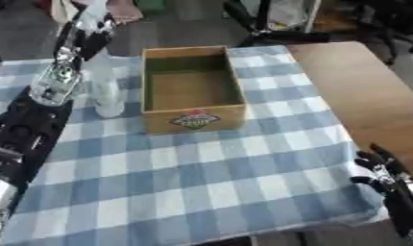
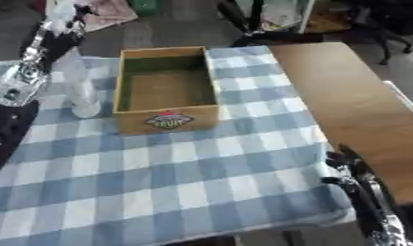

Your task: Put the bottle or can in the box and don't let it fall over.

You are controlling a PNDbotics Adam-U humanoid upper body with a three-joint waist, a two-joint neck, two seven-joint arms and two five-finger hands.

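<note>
A clear bottle (image 1: 106, 93) stands upright on the checked cloth, close to the left wall of the open wooden box (image 1: 193, 120), which has a diamond-shaped label on its front. My left arm reaches in along the left side, and my left hand (image 1: 91, 26) shows at the top left, by the bottle's top. Whether it touches the bottle is unclear. My right hand (image 1: 380, 168) is held open at the lower right corner, fingers up, holding nothing. Nothing lies inside the box.
A blue-and-white checked cloth (image 1: 210, 178) covers most of the wooden table (image 1: 361, 91), whose bare right part shows. Chair and stand legs (image 1: 260, 24) are on the floor beyond the far edge.
</note>
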